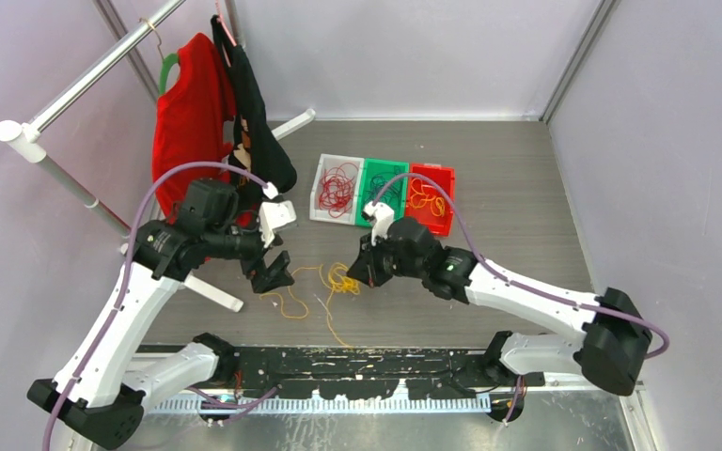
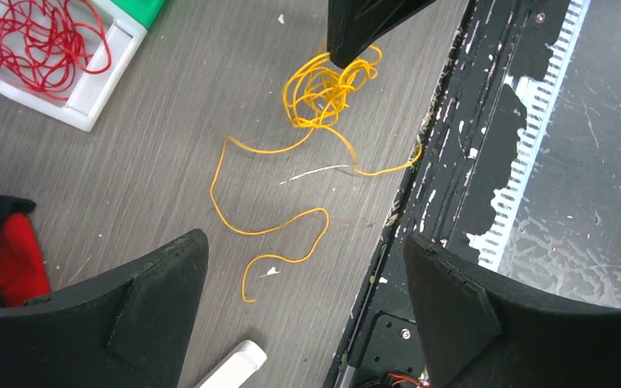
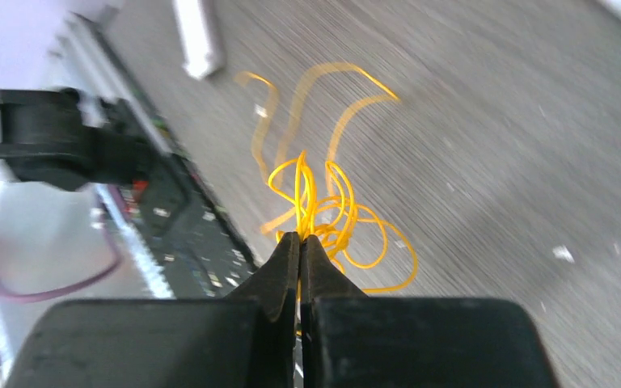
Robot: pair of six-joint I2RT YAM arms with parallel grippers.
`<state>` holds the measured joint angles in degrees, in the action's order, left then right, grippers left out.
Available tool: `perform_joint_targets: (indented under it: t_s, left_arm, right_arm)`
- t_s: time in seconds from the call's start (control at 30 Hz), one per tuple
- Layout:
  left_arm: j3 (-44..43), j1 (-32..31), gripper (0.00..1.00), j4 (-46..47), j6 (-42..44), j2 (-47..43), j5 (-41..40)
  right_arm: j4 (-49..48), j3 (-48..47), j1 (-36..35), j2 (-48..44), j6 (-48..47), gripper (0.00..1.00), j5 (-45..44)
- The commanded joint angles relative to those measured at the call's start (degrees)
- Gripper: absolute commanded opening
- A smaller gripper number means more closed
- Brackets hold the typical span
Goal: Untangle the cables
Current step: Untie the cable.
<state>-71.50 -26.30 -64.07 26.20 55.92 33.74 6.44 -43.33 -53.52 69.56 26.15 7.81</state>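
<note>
- From above, the yellow cables are lying in a loose tangle on the table, between the two claws and near the front edge.
- The right gripper is holding the right end of that tangle up off the table, while the left gripper is hovering just beside its left tails.
- Behind them, three bins are sitting side by side. A white bin is holding red cables, a green bin is holding dark cables, and a red bin is holding orange cables.
- At the back left, a red garment and a black garment are hanging on a clothes rack. Its white foot is lying on the table close under the left arm.
- In the left wrist view, that claw's two fingers are standing wide apart with nothing between them, above the free wavy tail of the yellow cables.
- The clump is farther off, with the right gripper's dark tip holding it up. The black rail along the table's edge is running just beside it, and one strand is reaching that rail.
- In the right wrist view, the fingertips are pressing together and pinching several yellow loops. The rest of the tangle is spreading over the table beyond them, partly blurred.
</note>
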Motion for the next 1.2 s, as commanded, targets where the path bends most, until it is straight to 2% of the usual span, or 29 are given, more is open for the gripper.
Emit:
perform_joint_targets:
  t_s: [0.0, 0.2, 0.43, 0.6, 0.9, 1.03, 1.17]
  left_arm:
    - [0.55, 0.03, 0.89, 5.86, 2.47, -1.38, 5.19]
    - [0.22, -0.05, 0.76, 7.27, 3.82, -0.3, 8.85]
    - [0.23, -0.27, 0.54, 5.01, 4.69, 1.11, 13.02]
    - [2.02, -0.92, 0.48, 4.32, 5.54, 0.54, 14.13]
    - [1.98, -2.51, 0.45, 2.96, 7.17, -0.09, 15.49]
    - [2.27, -2.92, 0.26, 4.49, 7.56, -0.73, 13.8]
    - [3.19, -3.42, 0.17, 4.58, 8.0, -1.41, 13.33]
  right_arm:
    - [-2.92, -7.07, -0.26, -4.69, -1.41, 0.01, 10.27]
    - [-3.24, -11.2, -1.83, -3.47, -1.33, 0.01, 16.55]
    - [-1.63, -15.06, -4.35, -0.88, -2.99, 0.01, 17.92]
    - [-0.81, -17.19, -5.49, 0.32, -3.75, 0.01, 19.41]
    - [0.5, -19.73, -6.33, 2.04, -4.17, 0.01, 20.45]
    - [0.44, -20.16, -6.51, 2.4, -3.89, 0.01, 20.8]
    - [-0.78, -20.17, -6.52, 2.49, -2.92, 0.01, 20.69]
